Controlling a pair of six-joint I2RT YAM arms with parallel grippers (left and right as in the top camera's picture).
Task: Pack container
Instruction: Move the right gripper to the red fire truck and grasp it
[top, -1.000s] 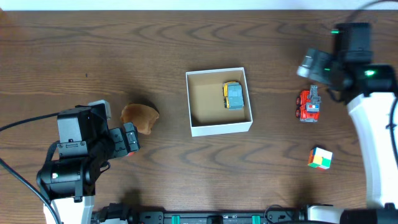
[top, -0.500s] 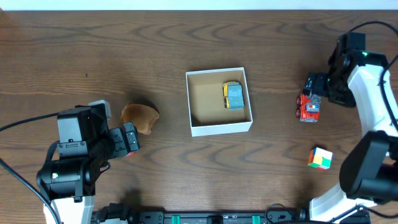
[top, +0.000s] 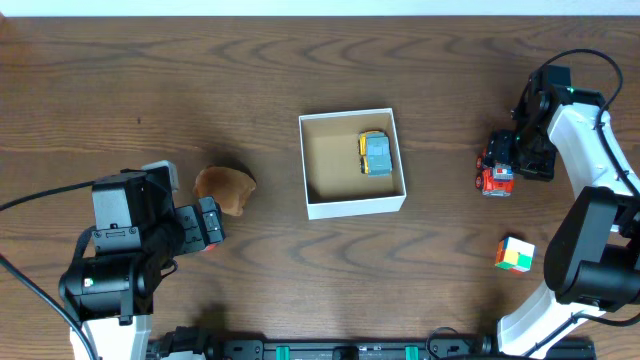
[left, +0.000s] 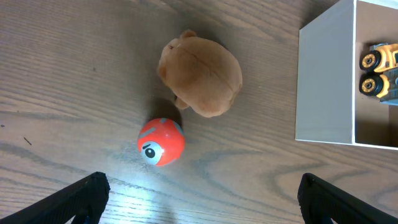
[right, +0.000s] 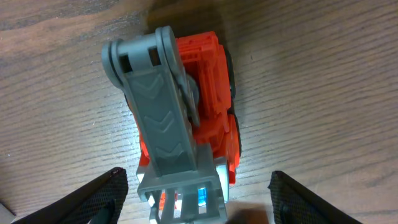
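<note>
The container (top: 355, 207), a white-walled box with a brown inside, stands mid-table and holds a yellow and blue toy car (top: 376, 153). Its white wall (left: 323, 81) and the car (left: 380, 71) show at the right of the left wrist view. My right gripper (top: 510, 155) is open, low over a red toy truck (top: 497, 180) with a grey ladder. In the right wrist view its fingers (right: 199, 199) straddle the truck (right: 205, 93). My left gripper (top: 205, 225) is open and empty. In the left wrist view its fingers (left: 199, 193) sit just short of an orange ball (left: 161, 142).
A brown plush toy (top: 225, 187) lies left of the container, seen behind the ball in the left wrist view (left: 202, 81). A multicoloured cube (top: 514, 255) lies at the front right, below the truck.
My right arm has swung in from the back right and come down over the red truck, fingers on either side of it. The left arm and the toys have not moved.
</note>
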